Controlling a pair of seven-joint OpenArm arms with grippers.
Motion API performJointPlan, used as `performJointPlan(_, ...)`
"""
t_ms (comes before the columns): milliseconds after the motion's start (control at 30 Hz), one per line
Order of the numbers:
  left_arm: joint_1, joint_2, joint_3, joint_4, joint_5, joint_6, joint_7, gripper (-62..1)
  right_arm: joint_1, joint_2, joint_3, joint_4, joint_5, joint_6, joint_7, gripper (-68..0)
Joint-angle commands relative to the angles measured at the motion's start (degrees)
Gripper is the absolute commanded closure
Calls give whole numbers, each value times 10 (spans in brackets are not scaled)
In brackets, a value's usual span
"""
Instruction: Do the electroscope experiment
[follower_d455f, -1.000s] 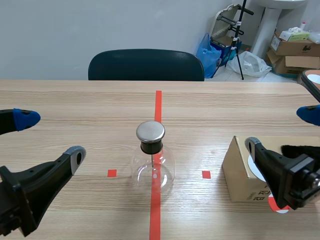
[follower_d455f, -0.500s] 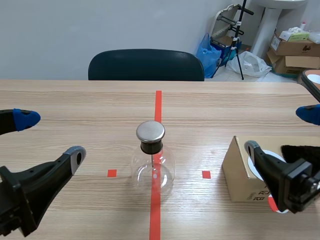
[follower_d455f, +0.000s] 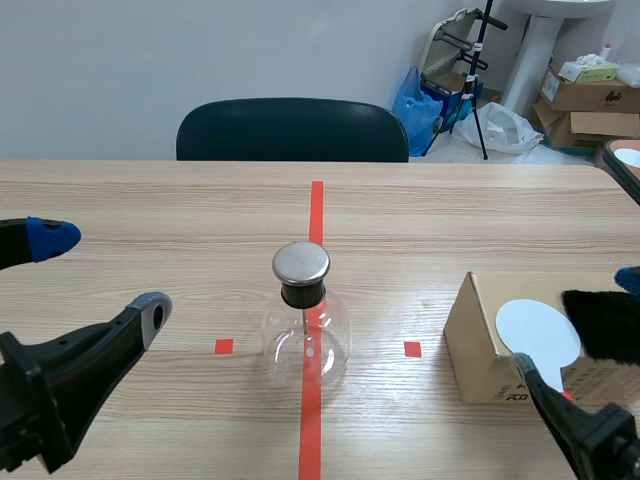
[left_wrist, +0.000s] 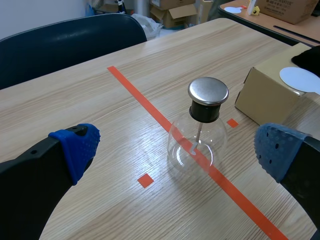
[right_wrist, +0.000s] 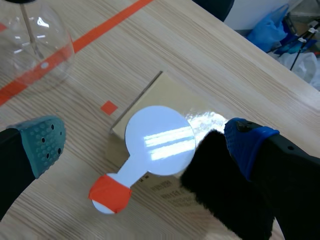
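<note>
The electroscope (follower_d455f: 305, 320), a round glass flask with a black neck and a metal disc on top, stands on the centre tape line; it also shows as the flask (left_wrist: 200, 135) and the glass bulb (right_wrist: 35, 50). To its right a cardboard box (follower_d455f: 480, 335) carries a white disc paddle (follower_d455f: 538, 335) with a red-taped handle (right_wrist: 109, 192) and a black fur cloth (right_wrist: 220, 195). My right gripper (right_wrist: 146, 141) hangs open above the box, the paddle below its span. My left gripper (left_wrist: 177, 147) is open, left of the flask and apart from it.
A dark chair (follower_d455f: 292, 130) stands at the table's far edge. Cartons and bags (follower_d455f: 590, 95) lie on the floor behind at the right. Small red tape squares (follower_d455f: 224, 346) flank the flask.
My right gripper has drawn back toward the near right corner, uncovering the white disc on the box. The left arm and the flask have stayed still.
</note>
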Motion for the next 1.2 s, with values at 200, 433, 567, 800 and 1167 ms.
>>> performJointPlan(200, 0, 0, 4, 9, -4, 0, -6, -623, -80, 4, 3, 21, -49, -72, 52, -679)
performJointPlan(433, 0, 0, 4, 9, -4, 0, -6, -623, -144, 0, 3, 21, -107, -143, 86, -679)
performJointPlan(567, 0, 0, 4, 9, -4, 0, -6, -623, -166, -33, 3, 21, -200, -201, 88, -679)
performJointPlan(800, 0, 0, 4, 9, -4, 0, -6, -623, -175, -133, 2, 13, -449, -281, 79, -679)
performJointPlan(1167, 0, 0, 4, 9, -4, 0, -6, -623, -118, -176, -39, -68, -612, -344, 43, -679)
